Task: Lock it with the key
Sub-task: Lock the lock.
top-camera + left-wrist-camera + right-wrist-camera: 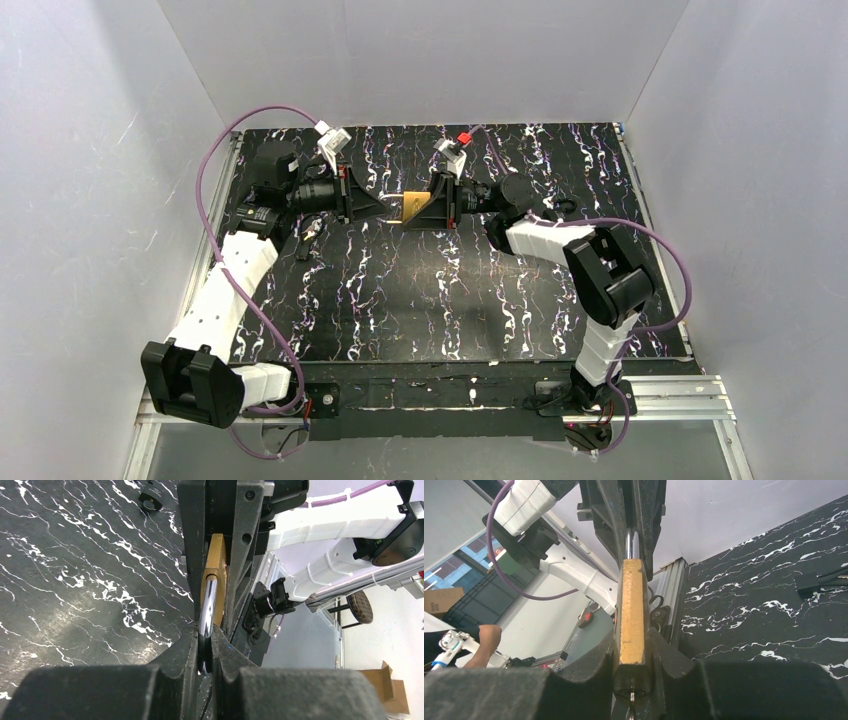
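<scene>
From the bases at six o'clock, both arms reach over the table toward twelve and meet at its far middle. The lock is held between them, seemingly clear of the surface, with its long axis lying nine-to-three. The left gripper is clamped on the silver shackle at the nine o'clock end. The right gripper pinches the brass body from three. Any push to snap it shut would, I reckon, run along that line. I can't pick out the key. A small black object lies apart.
</scene>
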Controlling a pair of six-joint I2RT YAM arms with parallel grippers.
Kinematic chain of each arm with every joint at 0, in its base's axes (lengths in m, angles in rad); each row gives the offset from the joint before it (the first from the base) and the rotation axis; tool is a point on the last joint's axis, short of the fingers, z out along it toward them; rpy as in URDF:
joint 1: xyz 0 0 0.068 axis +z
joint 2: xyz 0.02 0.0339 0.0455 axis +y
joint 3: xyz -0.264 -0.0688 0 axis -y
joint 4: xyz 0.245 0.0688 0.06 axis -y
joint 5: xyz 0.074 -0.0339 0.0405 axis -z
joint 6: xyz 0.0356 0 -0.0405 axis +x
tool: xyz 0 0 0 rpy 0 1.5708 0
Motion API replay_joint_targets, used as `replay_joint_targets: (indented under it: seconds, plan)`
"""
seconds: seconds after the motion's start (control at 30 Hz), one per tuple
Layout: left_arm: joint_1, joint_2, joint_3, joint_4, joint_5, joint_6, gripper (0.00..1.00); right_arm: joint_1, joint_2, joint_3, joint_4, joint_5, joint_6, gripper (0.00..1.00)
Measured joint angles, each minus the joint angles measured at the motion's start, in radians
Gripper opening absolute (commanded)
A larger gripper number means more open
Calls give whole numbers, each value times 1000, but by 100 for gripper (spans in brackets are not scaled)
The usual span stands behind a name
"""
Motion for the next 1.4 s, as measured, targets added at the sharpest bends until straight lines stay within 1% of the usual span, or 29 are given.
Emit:
replay_joint_targets:
  seconds: [0.17, 0.33, 0.53, 0.77, 0.93, 1.07, 1.13, 1.2, 1.23, 1.3, 1.4]
  plan:
    - [-2, 3, -11, 57, -32, -31, 0, 0, 36, 40, -8, -29, 3, 1]
    - [-9, 14, -31, 140, -45, -71, 0, 0, 42, 61, -53, -73, -3, 1]
    - [-41, 21, -53, 220, -62, -100, 0, 9, 59, 85, -77, -164, -12, 1]
    - [-44, 12, -77, 207, -39, -111, 0, 57, 77, 93, -91, -218, -19, 1]
    - [19, -5, -101, 208, 9, -134, 0, 64, 77, 93, -99, -175, -1, 1]
    - [33, -27, -101, 174, 14, -106, 0, 67, 77, 93, -93, -166, 28, 1]
    - [38, -38, -103, 166, 14, -104, 0, 67, 77, 93, -75, -163, 47, 5]
    - [47, -49, -113, 179, 15, -126, 0, 66, 77, 93, -59, -150, 71, 14]
    - [54, -53, -123, 200, 15, -153, 0, 65, 77, 93, -52, -140, 82, 18]
    - [73, -58, -149, 261, 19, -223, 0, 62, 77, 90, -43, -109, 105, 23]
    - [98, -51, -162, 309, 16, -296, 0, 53, 80, 88, -36, -45, 131, 36]
